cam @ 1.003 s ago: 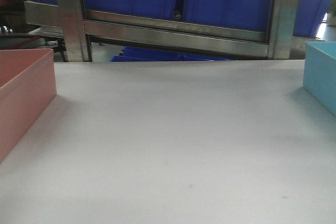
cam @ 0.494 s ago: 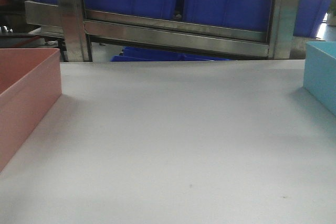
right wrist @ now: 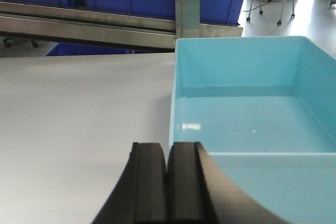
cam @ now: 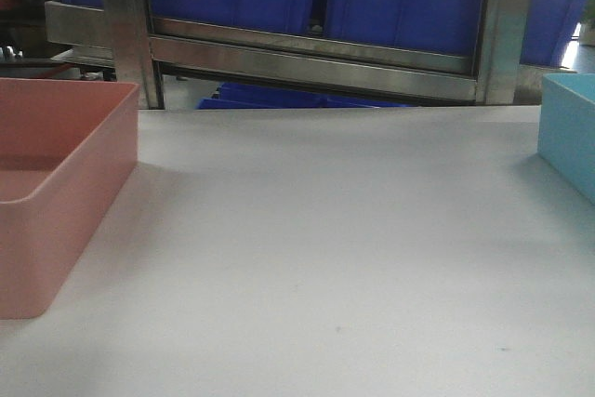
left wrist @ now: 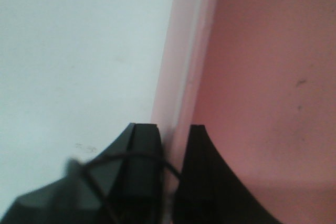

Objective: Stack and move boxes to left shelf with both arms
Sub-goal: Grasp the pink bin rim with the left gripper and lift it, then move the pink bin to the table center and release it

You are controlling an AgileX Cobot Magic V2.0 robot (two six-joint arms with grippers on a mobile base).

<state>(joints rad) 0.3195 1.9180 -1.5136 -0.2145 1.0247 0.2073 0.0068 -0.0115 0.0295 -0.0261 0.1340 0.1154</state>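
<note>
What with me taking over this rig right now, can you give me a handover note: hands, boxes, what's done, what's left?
Left hand: shut on the wall of the pink box, one finger inside and one outside.
Right hand: shut and empty, at the near left corner of the blue box, not gripping it.
Boxes: both sit on the table, pink on the left and blue on the right, well apart.
Done: only the pink box is gripped.
Left: grip the blue box, stack the two, then carry them to the left shelf, which no view shows.
</note>
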